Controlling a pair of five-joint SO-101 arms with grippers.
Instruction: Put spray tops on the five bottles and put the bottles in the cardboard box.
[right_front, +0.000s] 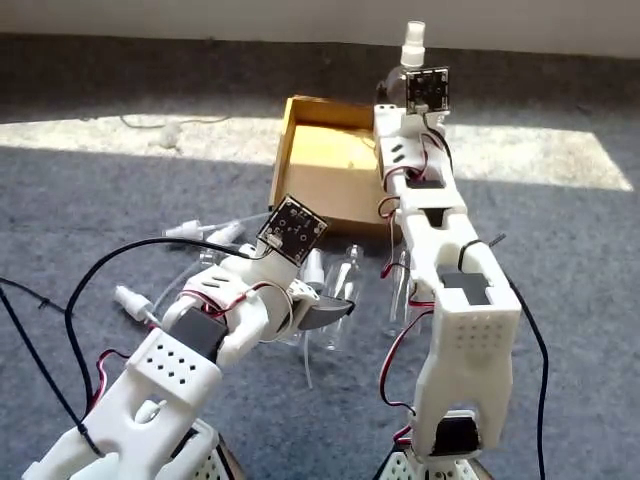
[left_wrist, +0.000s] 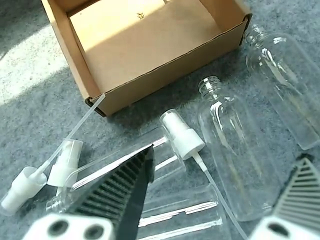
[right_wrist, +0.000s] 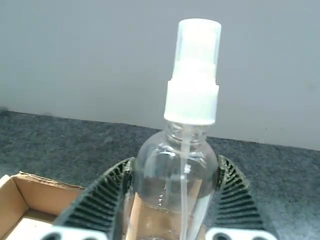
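While the right pincer (right_wrist: 175, 165) clamps one capped bottle (right_wrist: 172, 192), the left pincer (left_wrist: 228, 155) gapes — over four bottles (left_wrist: 287, 80) (four tops (left_wrist: 182, 135)).

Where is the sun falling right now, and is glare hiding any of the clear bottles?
High view: a sun band crosses the carpet and box; the loose bottles lie in shade. Left wrist view: box floor bright, white glints streak those bottles, outlines readable. Right wrist view: the capped bottle evenly lit against a plain wall, no glare.
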